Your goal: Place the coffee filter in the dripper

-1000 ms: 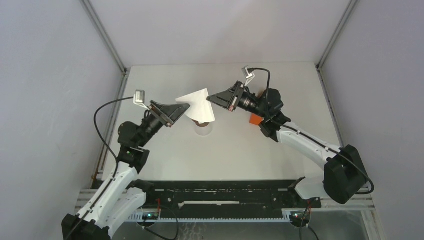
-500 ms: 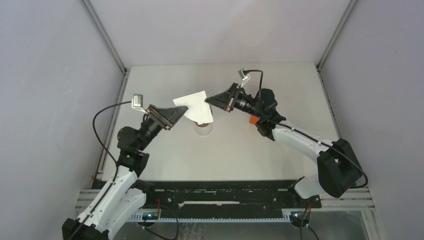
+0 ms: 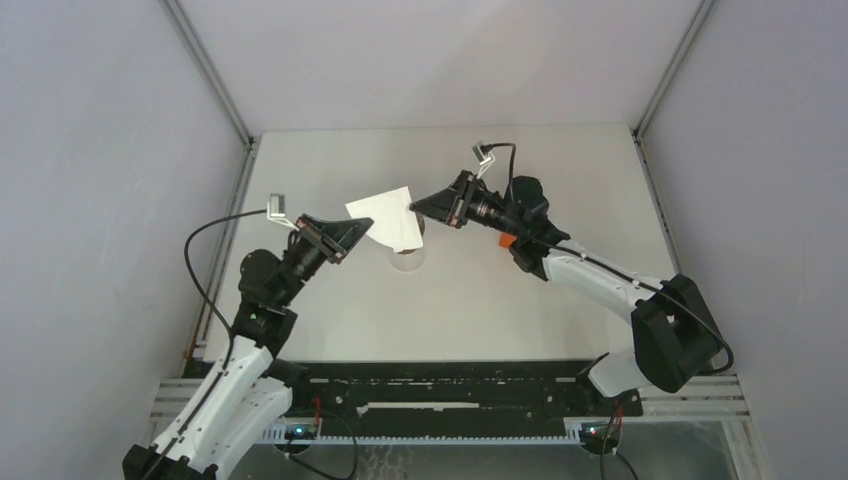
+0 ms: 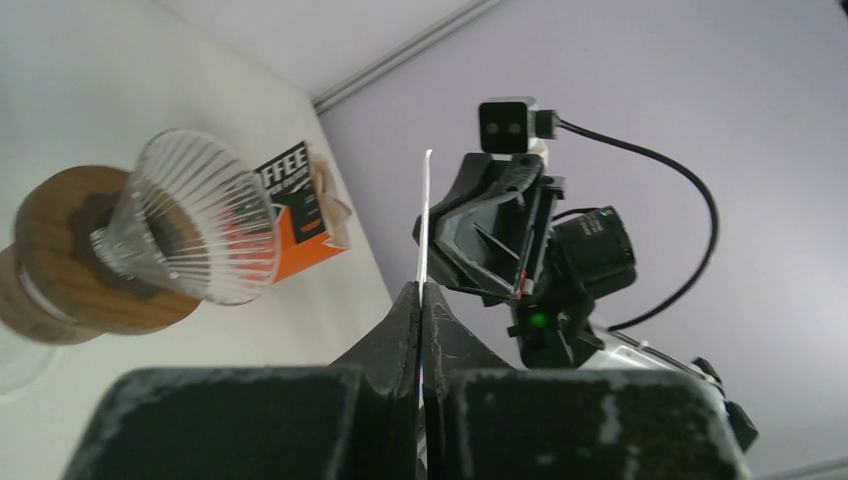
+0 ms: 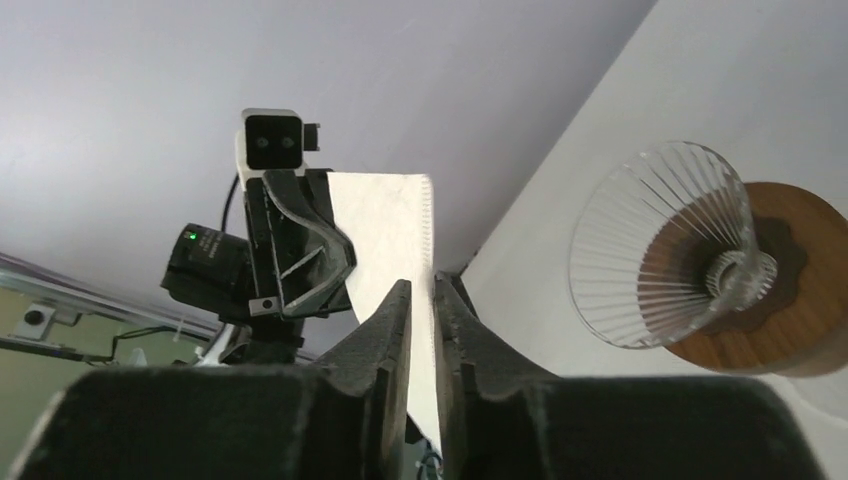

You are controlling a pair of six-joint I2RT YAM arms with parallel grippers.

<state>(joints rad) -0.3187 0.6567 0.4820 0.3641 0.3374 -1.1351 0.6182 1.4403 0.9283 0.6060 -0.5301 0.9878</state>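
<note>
The coffee filter (image 3: 385, 215) is a flat white paper sheet held in the air between both arms, above the dripper (image 3: 405, 258). From the left wrist it shows edge-on as a thin white line (image 4: 425, 220). My left gripper (image 3: 365, 228) (image 4: 420, 290) is shut on the filter's left edge. My right gripper (image 3: 418, 205) (image 5: 420, 285) is at the filter's (image 5: 395, 230) right edge, jaws a little apart with the paper in the gap. The dripper (image 4: 195, 230) (image 5: 660, 260) is a clear ribbed cone in a brown wooden ring, partly hidden by the filter from above.
An orange box (image 3: 507, 240) (image 4: 300, 205) stands on the table (image 3: 560, 170) behind the right arm's wrist, right of the dripper. Grey walls with metal corner rails enclose the white table on three sides.
My left gripper has closed onto the filter. The right gripper's jaws have parted slightly. The filter and both grippers have moved a little lower.
</note>
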